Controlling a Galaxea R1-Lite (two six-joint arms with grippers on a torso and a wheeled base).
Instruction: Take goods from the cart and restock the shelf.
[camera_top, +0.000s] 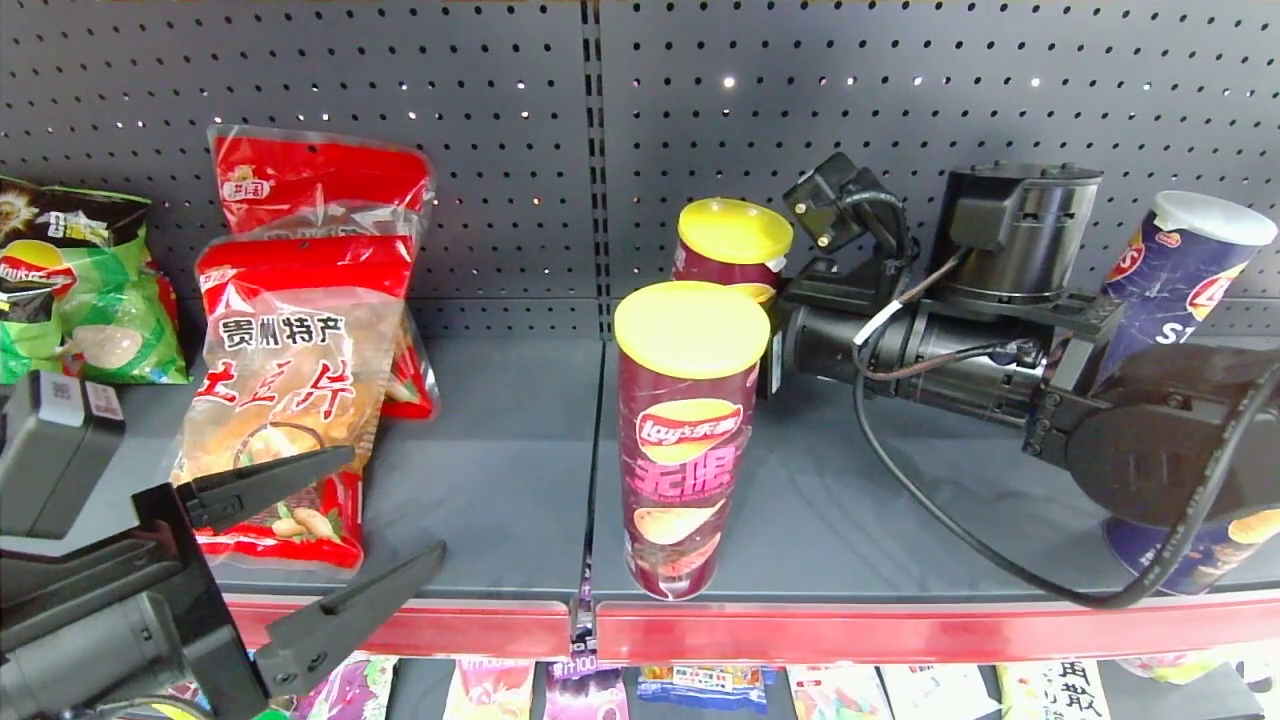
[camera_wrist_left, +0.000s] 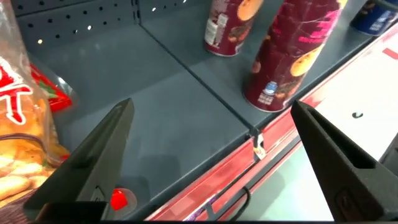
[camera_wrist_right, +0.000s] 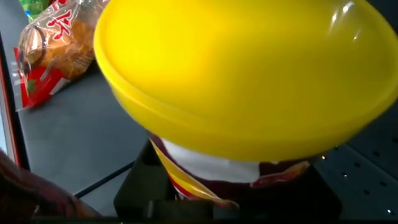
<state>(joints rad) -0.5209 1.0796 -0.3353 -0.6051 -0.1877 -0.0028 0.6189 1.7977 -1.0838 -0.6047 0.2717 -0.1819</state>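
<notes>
Two maroon chip cans with yellow lids stand on the grey shelf. The front can stands by the red shelf lip; it also appears in the left wrist view. The rear can stands behind it near the pegboard, and its lid looms close in the right wrist view. My right gripper holds the rear can's body from the right side, a dark finger pressed on each side. My left gripper hangs open and bare at the lower left, in front of the shelf lip.
Red snack bags lean at the left of the shelf, a green chip bag further left. Blue chip cans stand at the right behind my right arm. Bare shelf lies between the bags and the cans. Packets fill the shelf below.
</notes>
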